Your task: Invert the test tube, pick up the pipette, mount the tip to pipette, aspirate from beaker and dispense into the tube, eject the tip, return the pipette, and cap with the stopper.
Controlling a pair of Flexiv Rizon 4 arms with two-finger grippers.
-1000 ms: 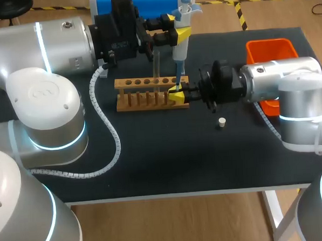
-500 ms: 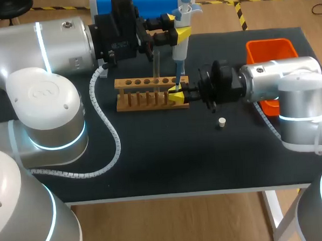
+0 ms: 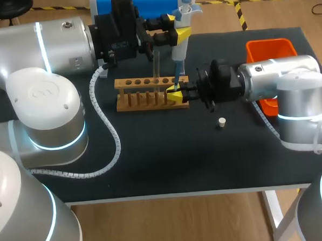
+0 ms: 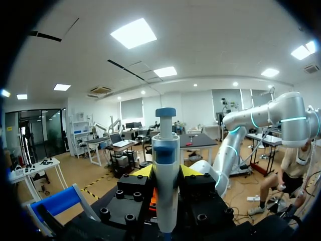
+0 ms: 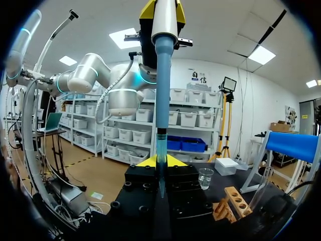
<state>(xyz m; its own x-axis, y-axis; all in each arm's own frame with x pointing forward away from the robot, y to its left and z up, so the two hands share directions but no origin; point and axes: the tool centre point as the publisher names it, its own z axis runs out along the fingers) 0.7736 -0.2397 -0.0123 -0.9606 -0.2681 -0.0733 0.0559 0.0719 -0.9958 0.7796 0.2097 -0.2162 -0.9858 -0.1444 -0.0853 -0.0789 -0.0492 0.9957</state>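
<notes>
While the left pincer (image 3: 177, 25) clamped the pipette (image 3: 179, 47) upright near the tabletop's far edge, its long axis ran straight down into the right pincer (image 3: 174, 94), closed on the pipette tip (image 5: 161, 145) just below.

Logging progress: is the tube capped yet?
No, uncapped: the stopper lies on the table, apart from the tube standing in the rack.

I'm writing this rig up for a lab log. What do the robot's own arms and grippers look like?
The left arm and right arm are built of rounded silver and white segments with glowing cyan rings at the joints. A white spiral-wrapped cable trails from each. The left gripper and right gripper are blocky black units, each ending in two bright yellow tips.
</notes>
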